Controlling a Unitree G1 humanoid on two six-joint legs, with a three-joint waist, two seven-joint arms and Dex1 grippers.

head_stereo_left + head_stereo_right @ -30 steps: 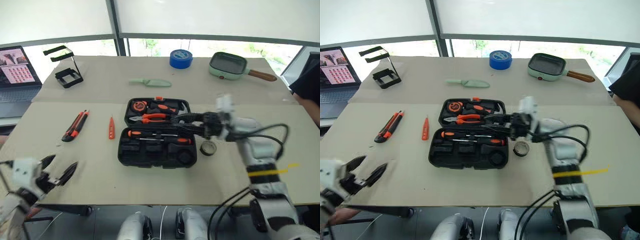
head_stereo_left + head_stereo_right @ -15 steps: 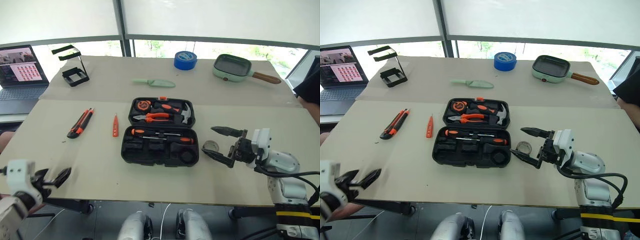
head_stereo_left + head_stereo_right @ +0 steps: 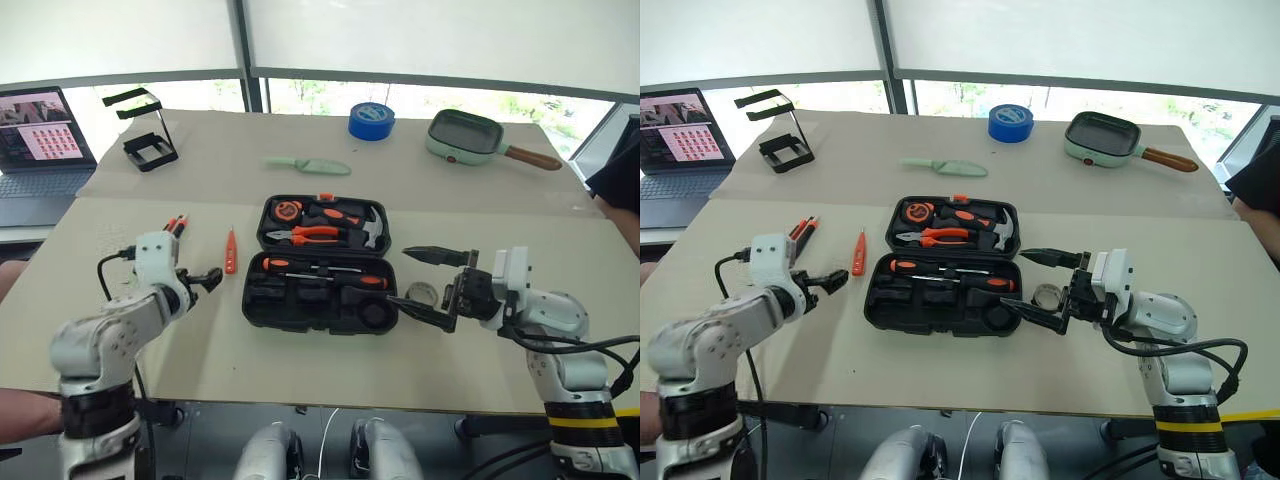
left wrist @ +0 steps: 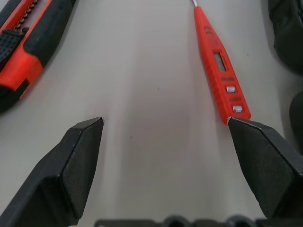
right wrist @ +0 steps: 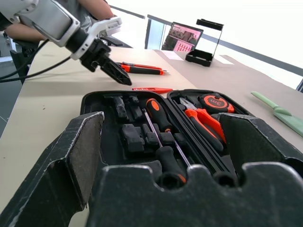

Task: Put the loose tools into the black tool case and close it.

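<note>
Leftmost, the orange-and-black utility knife [image 4: 26, 45] lies on the table beside the left gripper [image 3: 200, 281], whose jaws gape wide around bare table near the slim orange screwdriver [image 4: 218, 68]. Light, rigid and slick, it wants pinching mid-handle. Rightward sits the open black tool case [image 3: 318, 263], then the small tape roll [image 3: 420, 294] between the right gripper's [image 3: 428, 284] spread, empty jaws.

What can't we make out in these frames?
- Utility knife: mostly hidden behind the left gripper in the eye views; cut off by the edge in the left wrist view.
- Small tape roll: partly covered by the right gripper.
- Tool case latch: too small.
</note>
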